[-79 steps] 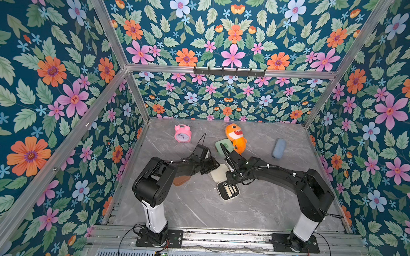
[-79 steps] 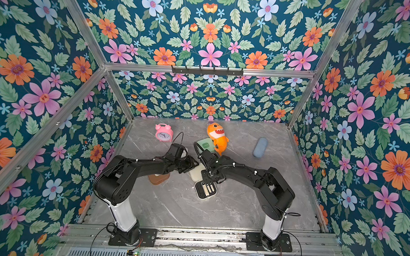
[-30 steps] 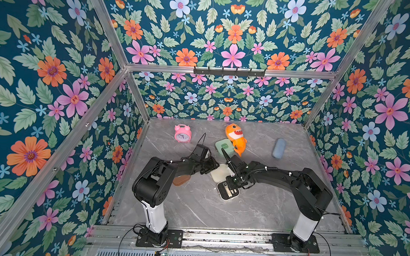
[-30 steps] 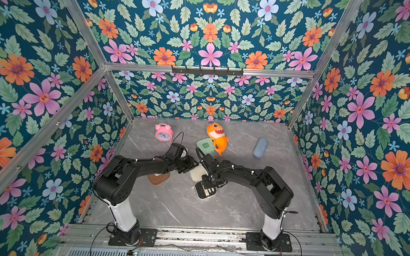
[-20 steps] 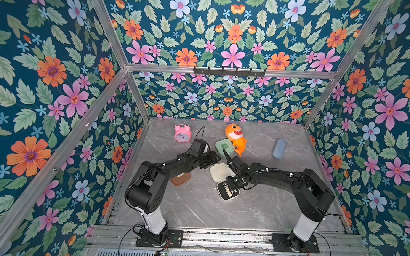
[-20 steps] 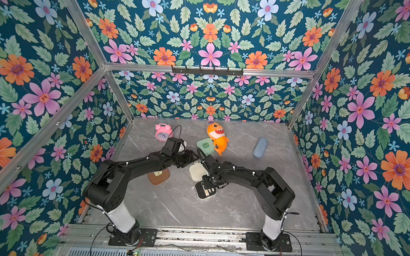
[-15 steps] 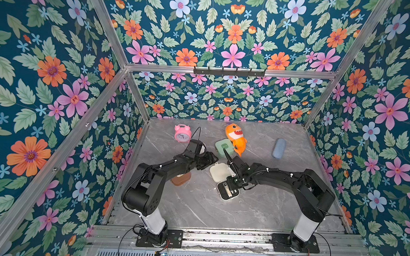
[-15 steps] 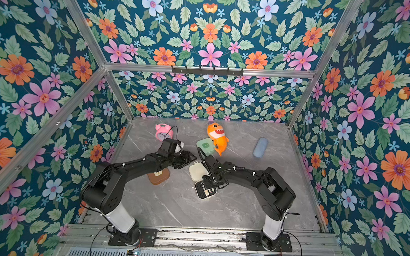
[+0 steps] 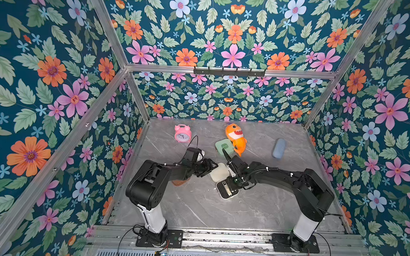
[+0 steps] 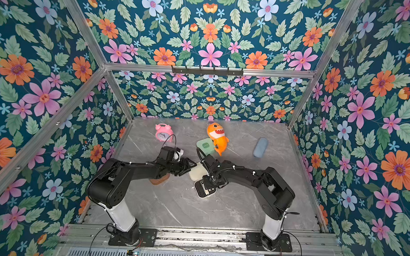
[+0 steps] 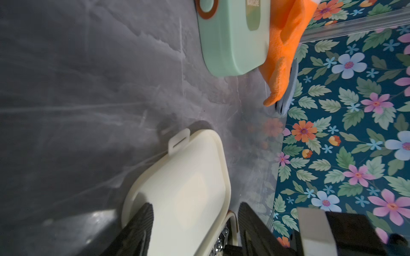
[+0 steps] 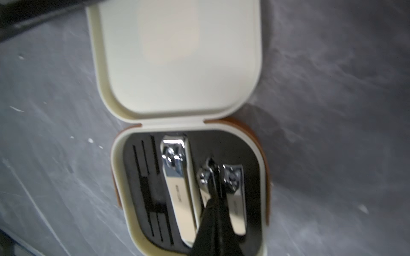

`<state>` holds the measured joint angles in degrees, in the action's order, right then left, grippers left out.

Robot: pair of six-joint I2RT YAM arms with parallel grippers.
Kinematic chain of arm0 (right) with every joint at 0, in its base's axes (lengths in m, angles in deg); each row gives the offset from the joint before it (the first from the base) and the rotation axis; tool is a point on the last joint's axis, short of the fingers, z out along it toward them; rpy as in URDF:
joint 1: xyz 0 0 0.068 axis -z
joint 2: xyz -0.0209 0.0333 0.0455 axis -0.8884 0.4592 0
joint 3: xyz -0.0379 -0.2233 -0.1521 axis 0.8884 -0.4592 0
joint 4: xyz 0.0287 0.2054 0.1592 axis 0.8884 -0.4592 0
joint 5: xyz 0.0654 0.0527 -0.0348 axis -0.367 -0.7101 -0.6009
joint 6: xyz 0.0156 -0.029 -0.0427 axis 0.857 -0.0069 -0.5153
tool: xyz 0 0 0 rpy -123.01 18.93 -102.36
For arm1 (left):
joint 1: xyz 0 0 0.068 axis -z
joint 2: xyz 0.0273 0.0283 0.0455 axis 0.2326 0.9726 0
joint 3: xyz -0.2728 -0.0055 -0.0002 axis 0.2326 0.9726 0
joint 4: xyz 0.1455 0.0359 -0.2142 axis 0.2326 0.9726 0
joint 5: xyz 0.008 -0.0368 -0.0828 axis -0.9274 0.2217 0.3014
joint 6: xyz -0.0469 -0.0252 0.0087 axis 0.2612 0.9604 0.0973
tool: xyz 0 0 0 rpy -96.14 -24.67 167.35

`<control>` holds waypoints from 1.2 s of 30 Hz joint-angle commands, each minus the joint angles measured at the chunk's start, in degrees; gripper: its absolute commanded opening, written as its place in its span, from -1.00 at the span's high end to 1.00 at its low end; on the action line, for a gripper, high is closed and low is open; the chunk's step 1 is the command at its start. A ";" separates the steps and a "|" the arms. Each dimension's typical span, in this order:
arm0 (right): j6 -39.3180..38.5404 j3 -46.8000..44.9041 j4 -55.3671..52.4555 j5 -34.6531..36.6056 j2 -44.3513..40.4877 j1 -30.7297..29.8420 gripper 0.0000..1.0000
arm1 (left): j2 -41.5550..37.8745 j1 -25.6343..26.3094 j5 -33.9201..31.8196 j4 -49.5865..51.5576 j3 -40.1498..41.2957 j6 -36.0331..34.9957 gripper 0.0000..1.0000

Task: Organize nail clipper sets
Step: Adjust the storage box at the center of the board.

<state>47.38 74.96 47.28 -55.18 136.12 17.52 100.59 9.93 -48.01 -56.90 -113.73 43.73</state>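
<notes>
Left gripper (image 11: 196, 208), jaws newly wide, frees the cream lid (image 11: 184, 177); right gripper (image 12: 213, 164) (jaws pinched, empty) over seated clippers (image 12: 177, 181): jaw opening looks next.

Cream case (image 12: 177, 55): smooth matt plastic, lid inside plain; brown rim (image 12: 224, 121) smooth. Black insert (image 12: 142, 188): matt, foam-like, slotted. Clippers (image 12: 177, 184): polished metal, mirror-bright. Mint green case (image 11: 233, 44): smooth plastic, soft satin sheen. Orange toy (image 11: 286, 44): fuzzy cloth. Table (image 11: 88, 88): grey marbled surface, smooth, faint gloss. Left gripper fingers (image 11: 139, 228): black, ribbed, matt. Frame bars (image 9: 154, 68): bare brushed metal.
</notes>
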 commanded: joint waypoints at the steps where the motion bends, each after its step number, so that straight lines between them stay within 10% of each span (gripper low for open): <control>1: -0.11 2.96 -5.04 1.54 -2.84 0.01 0.66 | -1.07 -0.34 -0.23 -2.43 2.23 0.71 -0.30; 16: 5.75 -8.85 -4.98 0.36 -16.26 -0.81 0.27 | -14.91 -1.27 -3.51 6.54 5.34 -5.87 -0.43; 36: 15.77 -19.01 7.07 -2.41 -11.89 -0.84 0.29 | -4.16 -4.14 -1.67 -10.60 13.30 -3.71 -0.61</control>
<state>61.17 55.18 52.26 -57.17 123.24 16.71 94.71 5.78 -48.20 -69.51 -100.84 40.10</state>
